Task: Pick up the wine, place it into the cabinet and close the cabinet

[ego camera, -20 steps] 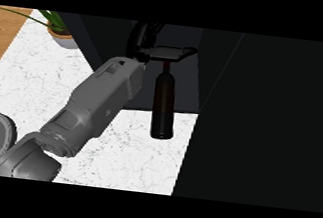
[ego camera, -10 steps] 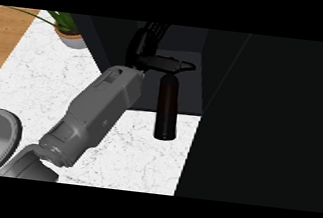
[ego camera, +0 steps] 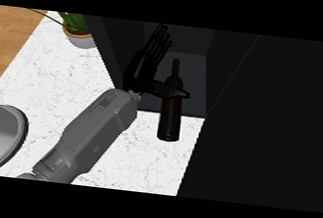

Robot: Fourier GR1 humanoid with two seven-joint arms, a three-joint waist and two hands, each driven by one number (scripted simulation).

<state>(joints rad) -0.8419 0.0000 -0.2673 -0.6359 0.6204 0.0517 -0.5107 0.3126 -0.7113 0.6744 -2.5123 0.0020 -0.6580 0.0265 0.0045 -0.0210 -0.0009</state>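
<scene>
Wine: the dark glass wine bottle with a red-capped neck (ego camera: 171,107) stands at the centre of the frame, base on the white marbled counter (ego camera: 62,94), neck reaching up into the dark cabinet opening (ego camera: 192,59).
Hand: the black hand (ego camera: 149,64), which looks to be the left, has its fingers straightened upward beside the neck; only the thumb lies across the bottle's shoulder. Half a second ago it was already open, with its thumb across the bottle's neck.
Meaning: the bottle is not yet grasped; picking it up, placing it and closing the cabinet remain.
Other hand: not visible.
Surroundings: green potted plant (ego camera: 75,30) upper left, wooden floor (ego camera: 1,47) at the left edge.
</scene>
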